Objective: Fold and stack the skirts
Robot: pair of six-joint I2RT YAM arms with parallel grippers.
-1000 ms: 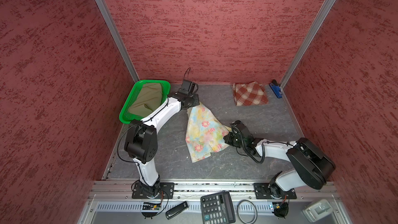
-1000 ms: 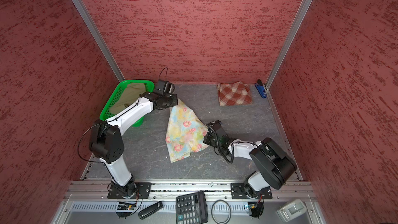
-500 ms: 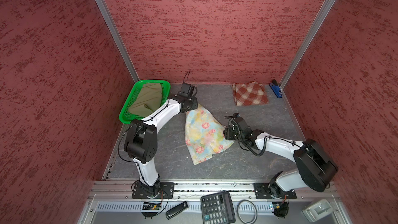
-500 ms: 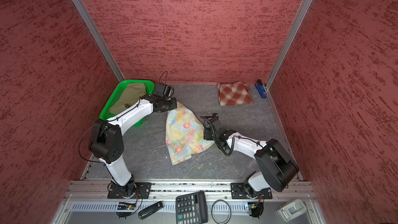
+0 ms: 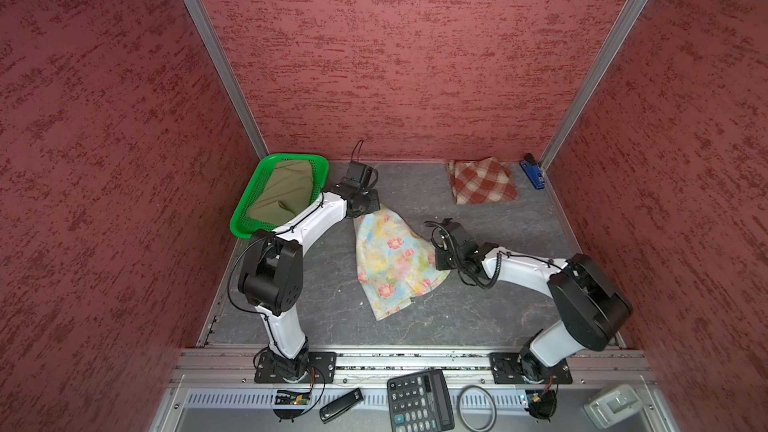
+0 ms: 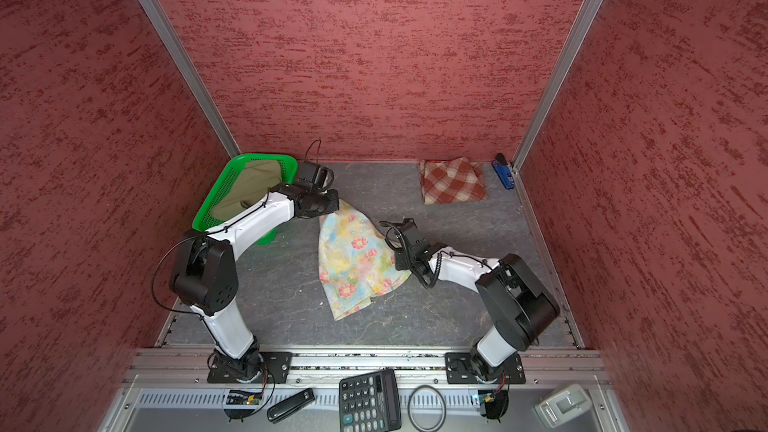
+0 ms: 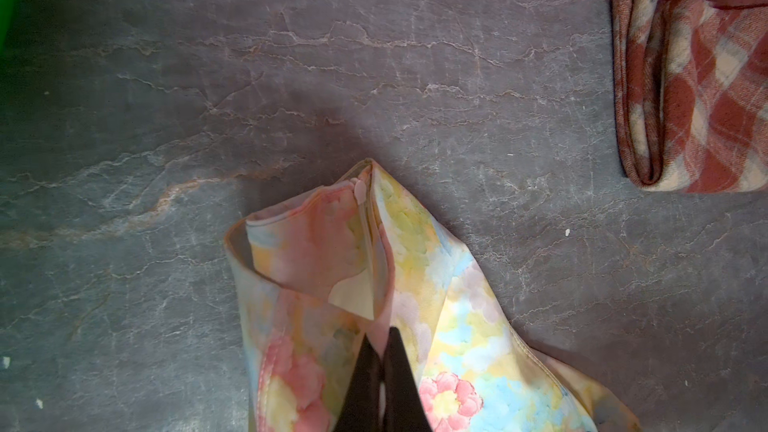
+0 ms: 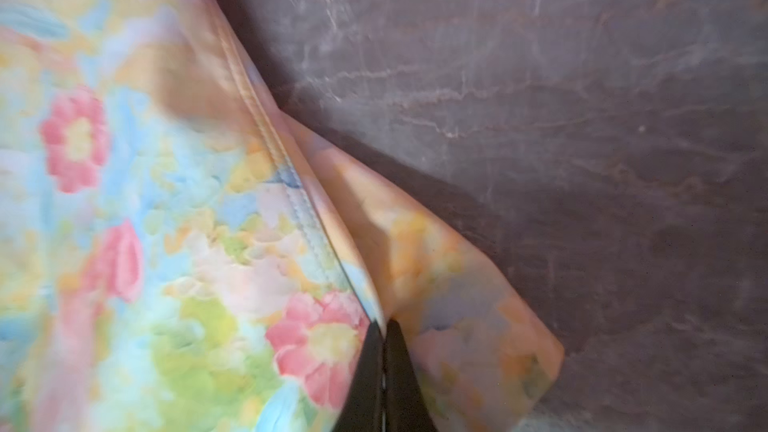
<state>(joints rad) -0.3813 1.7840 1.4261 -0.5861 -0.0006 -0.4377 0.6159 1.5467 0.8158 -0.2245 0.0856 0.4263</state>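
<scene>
Top views both show, nearest the camera on the shelf (image 5: pixel 232 417) in front of the arm bases, a calculator (image 5: pixel 419 401) with a grey ring (image 5: pixel 477 407) just beside it. Past the rail, on the grey stone-patterned tabletop (image 5: pixel 498 309), the floral skirt (image 5: pixel 390 261) lies between the two arms. Its wide hem points toward the near edge and its narrow waist toward the back. At the skirt's right side, the right wrist view shows the right gripper (image 8: pixel 383 326) with its jaws pressed together, pinching the cloth at the stitched edge, where a flap spreads out onto the table. At the waist end, the left wrist view shows the left gripper (image 7: pixel 380 332) likewise clenched on the fabric, in line with the zip (image 7: pixel 368 243); the waistband gapes open a little beyond it. Farther back on the left stands the green basket (image 5: pixel 245 218), with the olive skirt (image 5: pixel 286 193) lying rumpled inside it and the left forearm crossing its near corner. At the far right, close to the back wall and well apart from the floral one, the plaid skirt (image 5: pixel 482 180) lies folded flat, with a blue stapler (image 5: pixel 533 172) near it in the corner.
</scene>
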